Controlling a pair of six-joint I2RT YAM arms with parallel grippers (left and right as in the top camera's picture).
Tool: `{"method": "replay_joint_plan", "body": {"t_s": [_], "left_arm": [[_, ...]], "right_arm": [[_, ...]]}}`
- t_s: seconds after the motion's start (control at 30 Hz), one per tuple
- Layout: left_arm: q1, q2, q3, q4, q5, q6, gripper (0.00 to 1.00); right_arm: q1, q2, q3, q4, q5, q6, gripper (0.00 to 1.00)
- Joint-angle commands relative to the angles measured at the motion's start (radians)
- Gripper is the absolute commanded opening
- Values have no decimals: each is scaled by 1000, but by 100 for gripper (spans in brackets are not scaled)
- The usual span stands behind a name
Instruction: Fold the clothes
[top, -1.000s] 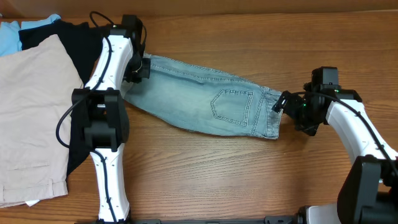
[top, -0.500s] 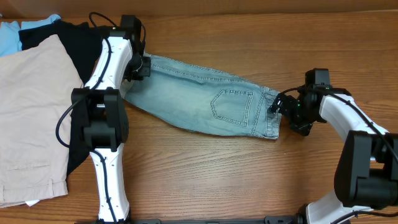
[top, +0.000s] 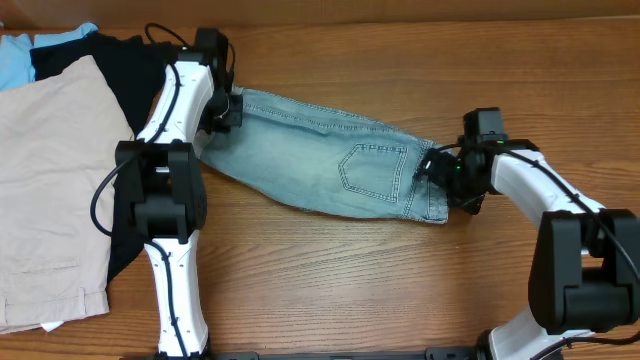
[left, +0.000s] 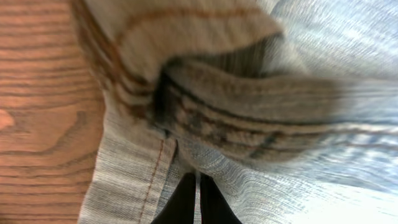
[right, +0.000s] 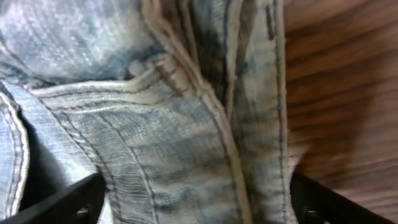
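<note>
Straddling the bunched denim shorts (top: 320, 160), the spread right gripper (top: 432, 174) could catch one layer only while the left gripper (left: 198, 202) pinches them.

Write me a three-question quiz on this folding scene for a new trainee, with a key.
1. True or false: the left gripper is shut on the denim shorts.
2. The right gripper is: A) shut on the wood of the table; B) open, with its fingers either side of the shorts' pocket end; C) open, hanging over bare wood.
3. How many times does a back pocket show in the overhead view?
Key: 1 true; 2 B; 3 one.
</note>
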Motion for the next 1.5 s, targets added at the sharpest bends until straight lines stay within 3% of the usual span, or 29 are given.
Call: {"method": "replay_joint_plan", "body": {"t_s": [0.0, 0.13, 0.4, 0.47, 0.5, 0.57, 0.83, 1.2, 1.33, 1.47], "left_arm": [[2, -4, -23, 4, 12, 3, 7], [2, -4, -29, 5, 12, 3, 5], [1, -4, -29, 16, 13, -16, 4], [1, -4, -29, 16, 13, -16, 4], [1, -4, -29, 20, 13, -16, 4], [1, -4, -29, 24, 13, -16, 4], [1, -7, 15, -30, 24, -16, 4], [-17, -7, 228, -273, 196, -16, 4], [-30, -7, 239, -320, 316, 8, 4], [-49, -7, 238, -344, 503, 134, 4]], "right_arm": [[17, 15, -5, 3, 89, 95, 90], [16, 15, -5, 16, 101, 107, 63], [17, 15, -5, 43, 99, 107, 44], [17, 15, -5, 45, 87, 107, 28], [16, 15, -5, 49, 69, 107, 13], [17, 15, -5, 57, 62, 106, 4], [-35, 2, 21, 32, -10, 51, 4], [-322, -119, 264, -271, -89, -193, 4], [-383, -134, 309, -307, -88, -241, 4], [-400, -133, 313, -309, -84, -252, 4]]}}
